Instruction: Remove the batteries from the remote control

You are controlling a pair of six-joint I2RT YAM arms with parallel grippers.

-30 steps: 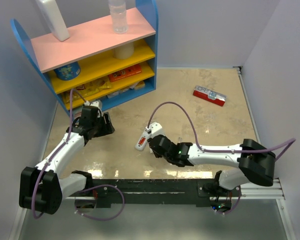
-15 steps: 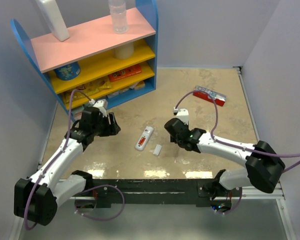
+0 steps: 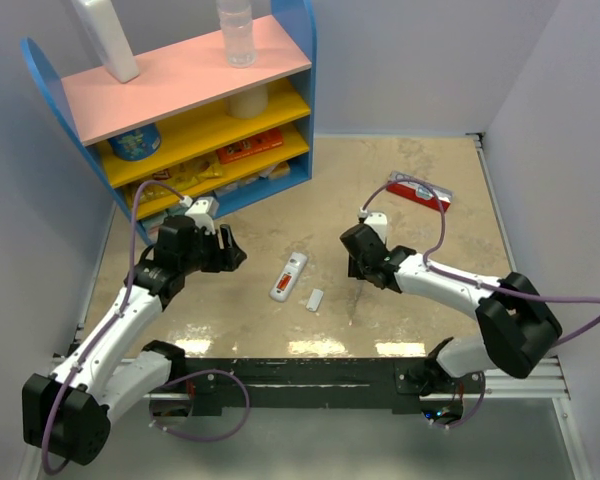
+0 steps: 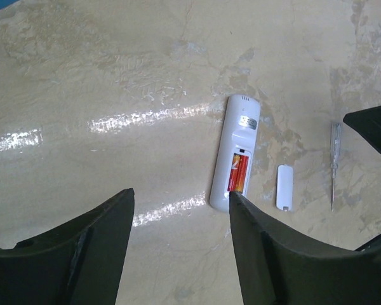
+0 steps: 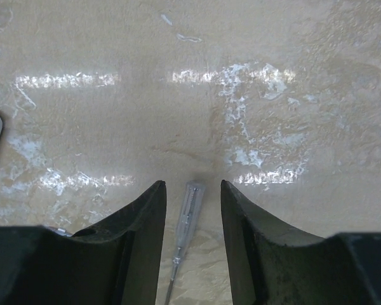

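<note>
The bench (image 3: 280,200) carries the remote control (image 3: 289,276) between the two arms. It lies back side up, its long axis running near-to-far with a slight tilt and its open bay at the near end. The left claw (image 3: 232,256) sits to its left, jaws apart and empty, so the remote lies ahead and to the right of it. The right claw (image 3: 358,264) is about as far off on the other side, jaws apart astride a slim clear tool (image 5: 185,219) without pinching it. The white cover (image 3: 315,299) lies detached just beside the remote. The red-orange batteries (image 4: 237,173) sit in the bay, not yet out.
</note>
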